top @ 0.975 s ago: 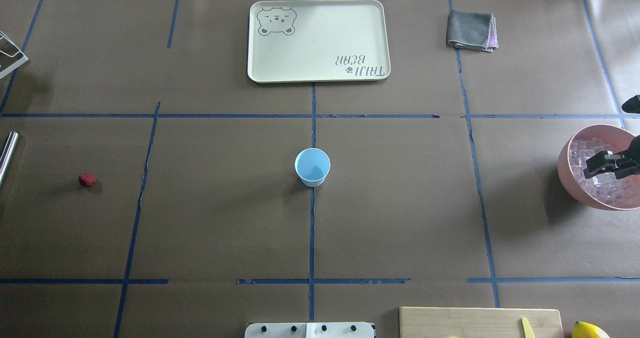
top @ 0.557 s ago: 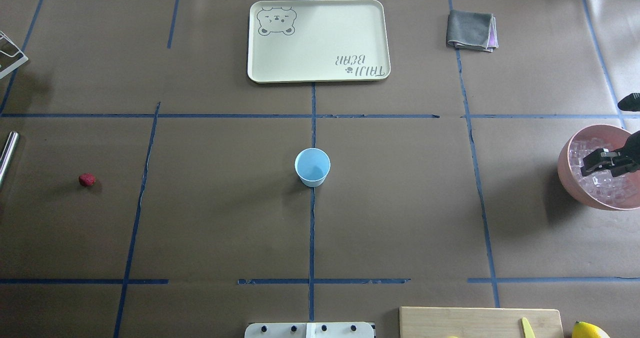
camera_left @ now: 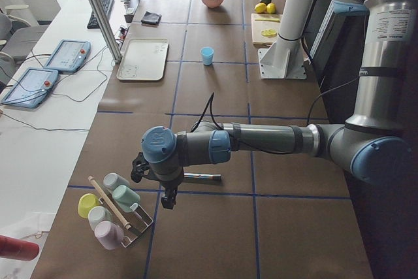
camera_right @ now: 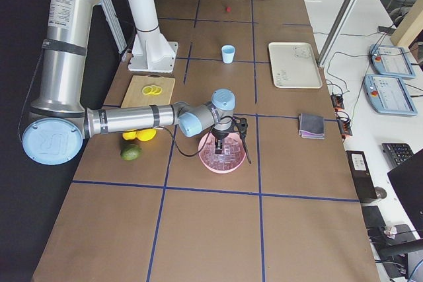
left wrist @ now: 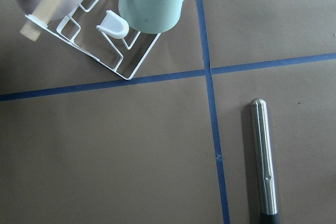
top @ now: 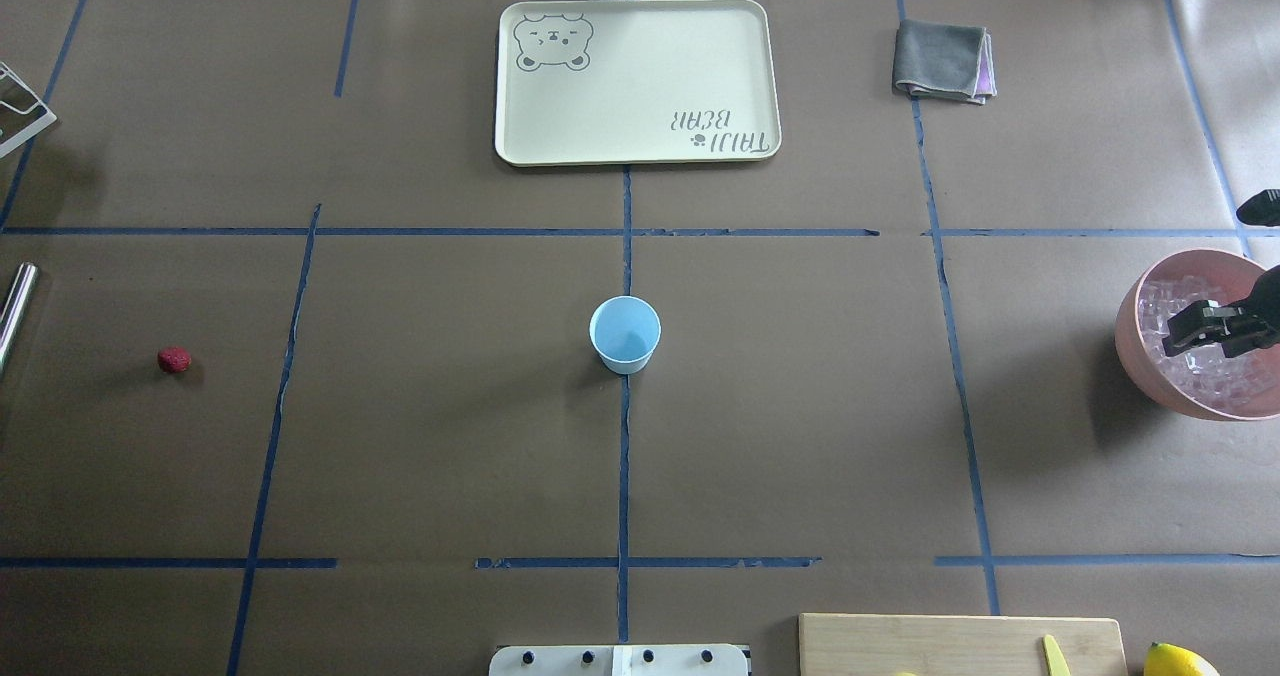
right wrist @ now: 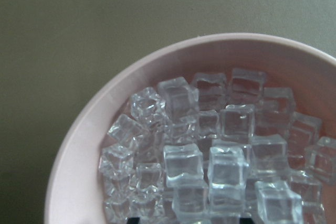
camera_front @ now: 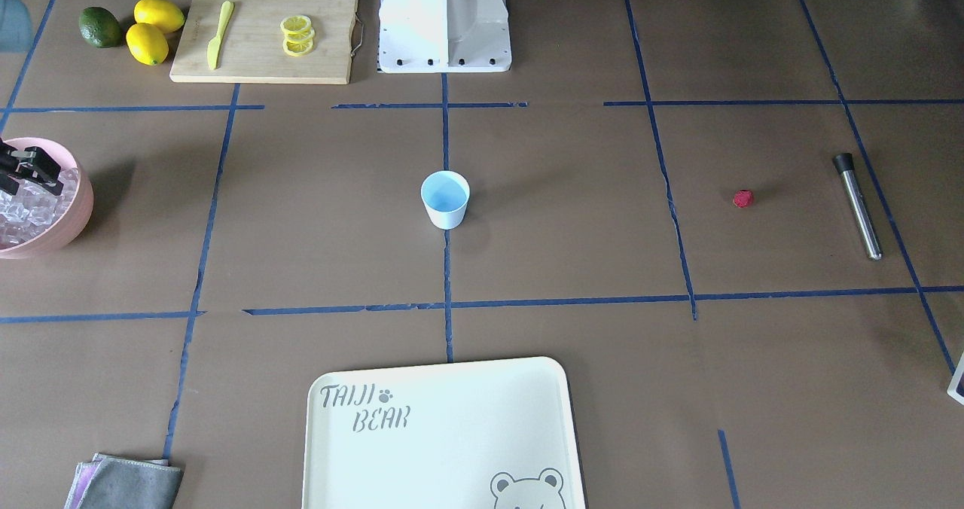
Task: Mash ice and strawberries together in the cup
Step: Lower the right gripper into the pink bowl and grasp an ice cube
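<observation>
Now we see right gripper [top: 1180, 334] shifted slightly since a second ago, over pink bowl [top: 1135, 361], jaws apart above ice [right wrist: 231, 121]. Cup [top: 624, 334] at table centre, strawberry [top: 174, 359] well apart on robot's left. Only left-end view shows left gripper [camera_left: 168, 195], near muddler [left wrist: 262, 156]; it is empty, though whether it is open we cannot tell.

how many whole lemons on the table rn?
2. One oval yellow lemon lies off the wooden cutting board's end; the second lemon lies close by it, next to the dark green fruit. No others seem hidden.
</observation>
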### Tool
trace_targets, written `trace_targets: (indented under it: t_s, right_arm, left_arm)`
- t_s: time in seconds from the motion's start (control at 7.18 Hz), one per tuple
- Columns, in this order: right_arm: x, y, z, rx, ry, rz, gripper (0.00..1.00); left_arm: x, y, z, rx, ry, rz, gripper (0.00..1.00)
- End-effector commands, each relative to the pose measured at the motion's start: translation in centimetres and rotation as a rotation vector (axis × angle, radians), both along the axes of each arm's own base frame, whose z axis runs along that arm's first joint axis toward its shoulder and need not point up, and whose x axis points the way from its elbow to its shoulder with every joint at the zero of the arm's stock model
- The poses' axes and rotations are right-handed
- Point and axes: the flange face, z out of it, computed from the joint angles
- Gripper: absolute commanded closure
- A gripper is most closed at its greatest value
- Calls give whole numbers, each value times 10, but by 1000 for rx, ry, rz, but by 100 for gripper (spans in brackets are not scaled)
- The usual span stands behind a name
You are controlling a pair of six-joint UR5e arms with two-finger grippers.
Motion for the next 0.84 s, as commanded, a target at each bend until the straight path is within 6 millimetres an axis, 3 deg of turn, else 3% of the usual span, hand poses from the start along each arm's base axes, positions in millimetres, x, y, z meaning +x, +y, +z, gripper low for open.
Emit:
trace_targets:
  t_s: [0.0,0.28,0.42,0.56,0.7]
  right_arm:
    - [0,1,0,-2,-1,-1,34]
    - [0,1,-1,1,-1,-2,90]
    - [1,2,0,-1,2,-1,100]
    - [3,2,-3,2,-2,4,100]
    - [12,12,-20,22,-16,9,100]
  left_arm:
    - [0,-1,-1,0,0,-1,0]
    - [0,-2,-7,-7,-1,-20,0]
    - [0,-2,-8,-7,-1,-21,0]
    - [0,-2,-13,-9,-2,-32,0]
    - [0,-1,-17,-3,-4,-34,0]
